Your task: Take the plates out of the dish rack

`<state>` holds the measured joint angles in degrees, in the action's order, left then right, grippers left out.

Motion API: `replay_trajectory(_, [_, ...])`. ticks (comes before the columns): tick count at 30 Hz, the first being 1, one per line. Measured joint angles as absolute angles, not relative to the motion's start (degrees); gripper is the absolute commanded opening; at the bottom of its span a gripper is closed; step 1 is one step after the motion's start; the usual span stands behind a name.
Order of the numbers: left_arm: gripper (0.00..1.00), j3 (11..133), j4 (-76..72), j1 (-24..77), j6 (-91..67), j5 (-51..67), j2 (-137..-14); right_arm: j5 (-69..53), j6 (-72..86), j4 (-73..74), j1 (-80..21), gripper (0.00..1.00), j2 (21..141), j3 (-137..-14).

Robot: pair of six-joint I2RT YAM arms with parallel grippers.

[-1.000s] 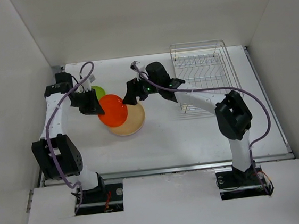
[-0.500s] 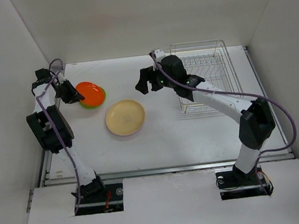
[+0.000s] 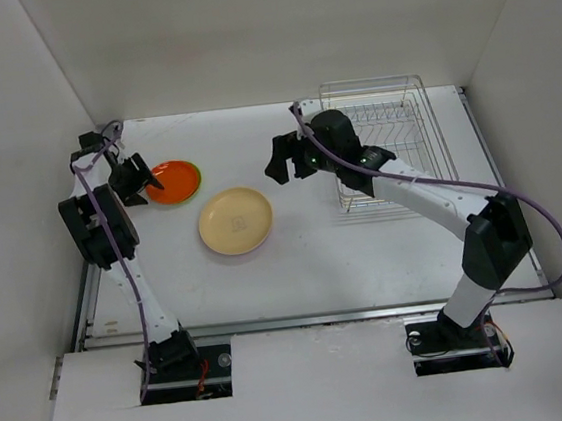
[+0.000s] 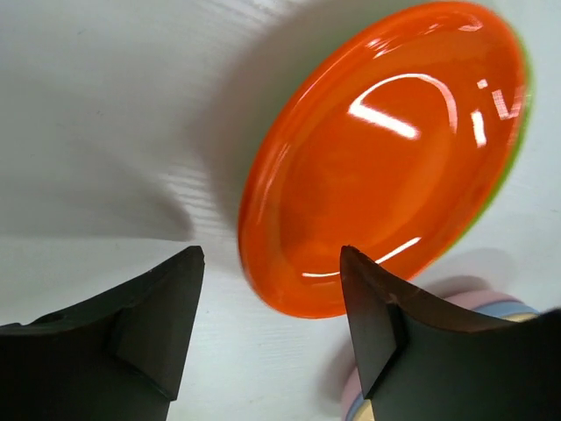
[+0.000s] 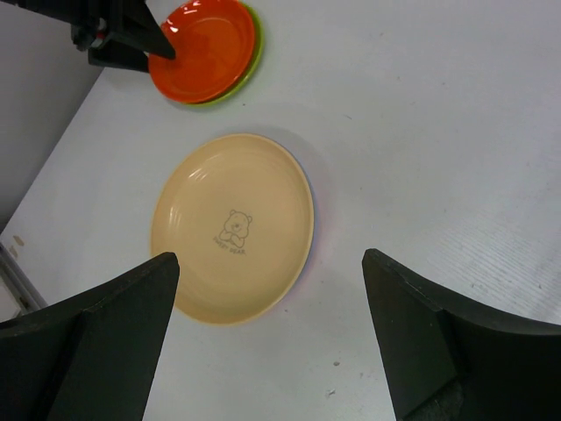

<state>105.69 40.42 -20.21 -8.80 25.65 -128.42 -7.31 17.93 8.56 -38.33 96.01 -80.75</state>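
left end effector: we see the fingers spread apart with nothing gripped; it sits at the far left of the surface, right at the edge of the orange plate. We cannot tell whether a fingertip touches the rim.
right end effector: we see it wide open and holding nothing. It hangs above the surface between the dish rack and the cream plate, with its camera looking down on that plate.
orange plate: lies flat on the surface at far left, stacked on the green plate. We see only a thin green rim past its edge.
cream plate: lies flat near the middle of the surface, nearer to us than the orange stack and apart from it. It is face up, with a small bear print in the centre.
pink plate, blue plate: we see only their rims, stacked under the cream plate in the left wrist view.
dish rack: silver wire, stands at the far right of the surface, well apart from both stacks of plates.
arms: the left arm is folded up toward the far left corner. The right arm reaches from its base across the front of the rack.
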Motion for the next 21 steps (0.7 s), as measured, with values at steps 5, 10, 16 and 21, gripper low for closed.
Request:
replay_trajectory(5, [0.62, 106.4, 43.8, -17.3, -4.1, 17.5, -128.5, -7.3, 17.8, 8.6, -38.3, 0.91, 94.6, -80.7])
replay_trajectory(10, [0.63, 105.5, 45.0, -14.7, -1.7, 13.5, -126.9, -6.9, 17.8, 8.7, -38.3, 0.93, 92.3, -79.3])
replay_trajectory(16, [0.63, 102.7, 46.1, -15.4, -0.7, 11.8, -117.0, -1.4, 17.9, 11.3, -38.3, 0.94, 82.4, -74.2])
replay_trajectory(21, [0.75, 95.1, 46.4, -17.2, -0.5, 10.1, -100.2, 7.9, 19.4, 16.4, -38.3, 1.00, 68.4, -69.9])
